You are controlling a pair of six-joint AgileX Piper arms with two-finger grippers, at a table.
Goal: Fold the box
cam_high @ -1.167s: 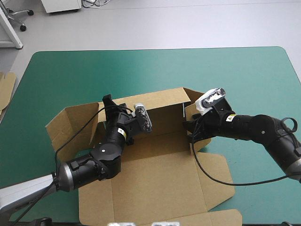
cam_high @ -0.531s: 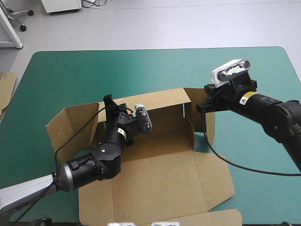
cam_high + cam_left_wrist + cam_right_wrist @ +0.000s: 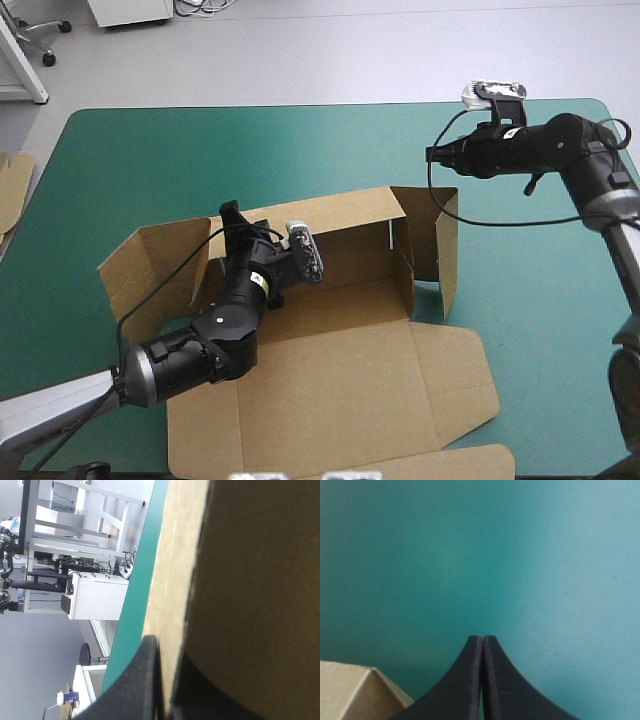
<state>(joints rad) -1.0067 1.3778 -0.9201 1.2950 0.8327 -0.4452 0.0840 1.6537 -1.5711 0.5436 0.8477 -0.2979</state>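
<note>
Box [image 3: 330, 385] is lying mid-table on the teal-green cover [image 3: 520, 330]. Its back wall and right side wall are standing, the wing toward the table's left edge is leaning half up, and the lid panel is lying flat toward the near edge.

Left gripper [image 3: 164, 647] is pinching the back wall's top edge near its left end, one black finger on each face of the board, all but closed. Right gripper [image 3: 482, 641] is hovering over bare cover beyond the box's far right corner, fingers pressed together and holding nothing.

Handling: the board is looking light and stiff, likely hinging only along its creases, and the smooth faces may be slippery. Best hold is looking like a free edge close to a crease. The right wall is possibly untucked; the view is not settling it.

Spare board [image 3: 12, 190] is showing at the table's left edge.
</note>
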